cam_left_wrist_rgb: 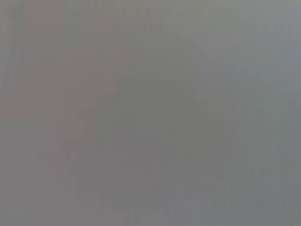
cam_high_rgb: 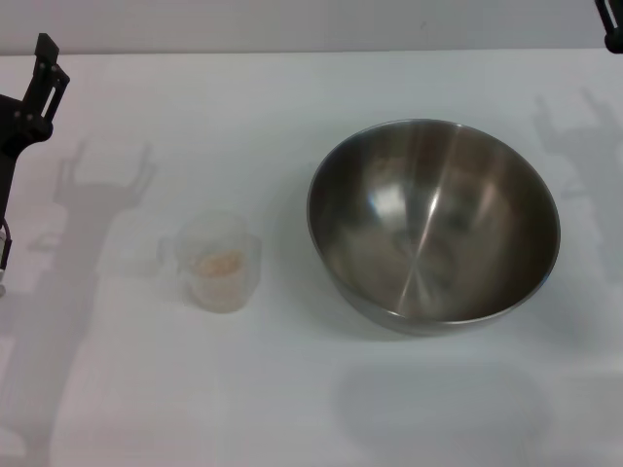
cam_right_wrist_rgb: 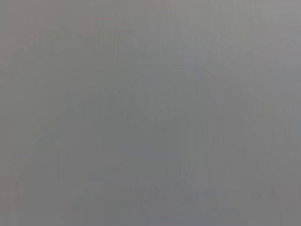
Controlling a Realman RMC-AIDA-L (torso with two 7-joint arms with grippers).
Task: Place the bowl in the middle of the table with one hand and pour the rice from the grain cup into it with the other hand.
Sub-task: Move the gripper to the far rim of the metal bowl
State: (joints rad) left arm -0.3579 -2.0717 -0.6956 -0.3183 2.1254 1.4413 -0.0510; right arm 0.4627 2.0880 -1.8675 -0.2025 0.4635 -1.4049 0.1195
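The stainless-steel bowl stands empty on the white table, right of the middle. The transparent grain cup stands upright to its left, handle toward the left, with a small heap of beige rice inside. My left gripper hangs at the far left edge, above the table and well away from the cup. Only a dark bit of my right gripper shows at the top right corner, far from the bowl. Both wrist views show only plain grey.
Shadows of both arms fall on the table at the left and at the far right. The table's back edge runs along the top of the head view.
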